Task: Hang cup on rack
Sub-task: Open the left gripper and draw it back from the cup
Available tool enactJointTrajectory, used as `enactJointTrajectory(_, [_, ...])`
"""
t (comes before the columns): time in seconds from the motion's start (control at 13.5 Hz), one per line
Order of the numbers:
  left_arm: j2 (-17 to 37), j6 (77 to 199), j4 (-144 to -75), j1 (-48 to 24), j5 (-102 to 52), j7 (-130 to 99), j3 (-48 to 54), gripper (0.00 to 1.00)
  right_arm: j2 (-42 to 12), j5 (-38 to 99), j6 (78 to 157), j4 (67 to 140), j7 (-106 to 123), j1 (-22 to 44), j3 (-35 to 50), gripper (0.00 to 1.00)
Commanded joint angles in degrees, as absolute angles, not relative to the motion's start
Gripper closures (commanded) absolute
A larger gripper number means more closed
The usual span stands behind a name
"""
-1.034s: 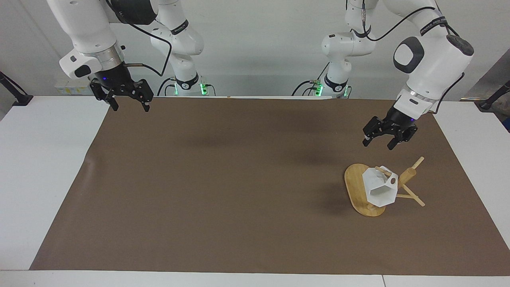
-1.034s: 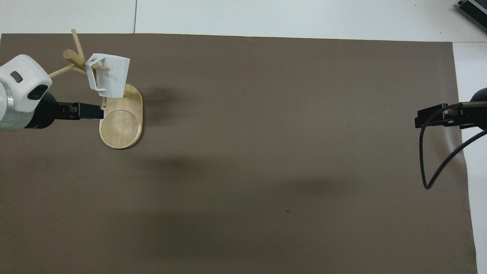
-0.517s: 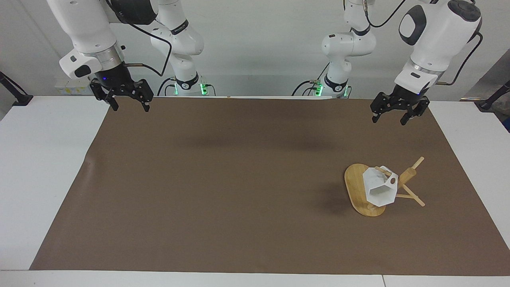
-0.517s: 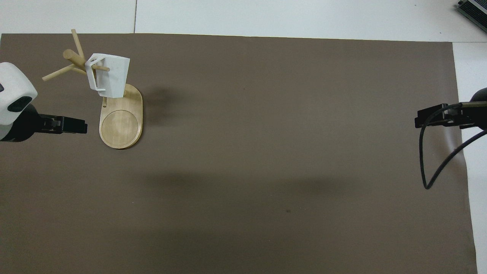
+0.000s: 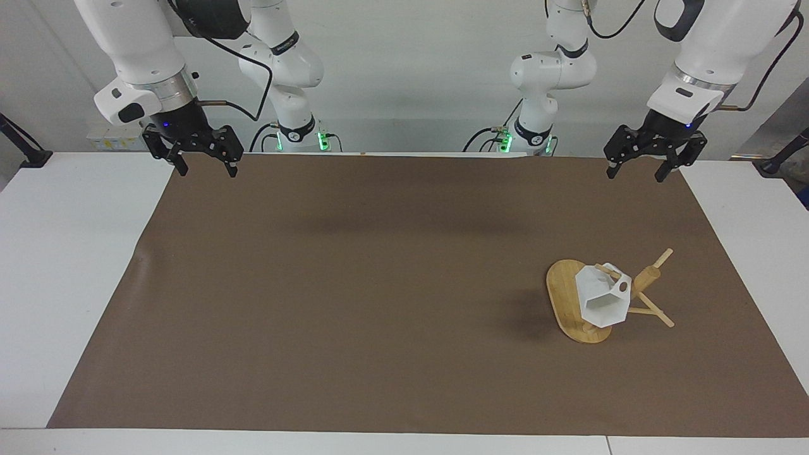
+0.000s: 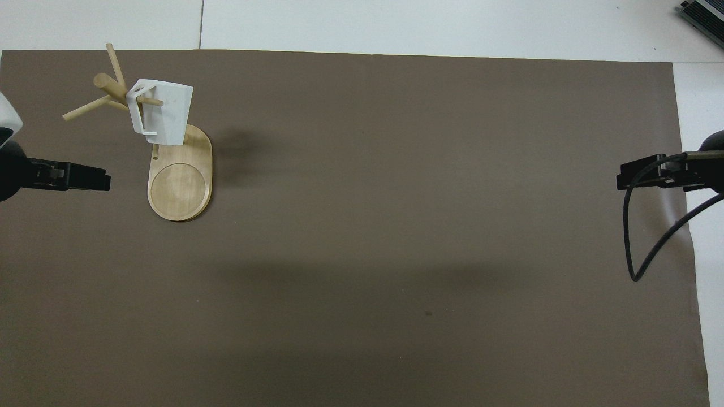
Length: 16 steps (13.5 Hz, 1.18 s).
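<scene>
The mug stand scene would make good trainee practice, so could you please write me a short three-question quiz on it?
1. True or false: the cup hangs by its handle on a peg of the rack.
2. Which is the left pincer doing? A) gripping the cup B) hovering open, clear of the rack C) pressing on the rack's base
3. Fill in: the rack stands toward the ____ arm's end of the table.

Key: 1 true. 2 B. 3 left. The right pincer waits open over the mat at its own end.
</scene>
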<state>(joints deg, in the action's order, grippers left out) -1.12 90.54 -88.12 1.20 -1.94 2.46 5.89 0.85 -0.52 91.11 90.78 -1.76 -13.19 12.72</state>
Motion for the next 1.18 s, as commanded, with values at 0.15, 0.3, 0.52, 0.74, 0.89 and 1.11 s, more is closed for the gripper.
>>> enactJointTrajectory(0.15, [1.41,86.92,-83.58,1.58,-0.18,2.72,6.33,0.00,2.02,-0.44,91.41,92.11,-2.20,-13.89,13.01,0.00])
enactJointTrajectory(0.3, [0.71,86.31,-83.58,1.49,0.00,2.72,6.33,0.00,2.02,-0.44,91.41,92.11,-2.20,-13.89,13.01,0.00])
enactJointTrajectory(0.52, [-0.78,85.61,-84.11,0.88,-0.17,2.72,6.15,0.00,2.02,-0.44,91.41,92.11,-2.28,-13.89,13.01,0.00])
enactJointTrajectory(0.74, [-1.49,85.17,-84.29,-1.05,-0.61,2.81,1.86,0.00,2.02,-0.44,91.41,92.11,-2.20,-13.89,13.09,0.00])
enactJointTrajectory(0.89, [-2.02,84.38,-84.81,-1.93,-0.70,2.55,1.50,0.00,2.02,-0.44,91.41,92.11,-2.20,-13.89,13.01,0.00])
enactJointTrajectory(1.11, [-2.46,84.29,-85.43,-4.48,-0.70,2.11,0.09,0.00,2.02,-0.44,91.41,92.11,-2.20,-13.71,13.10,0.00])
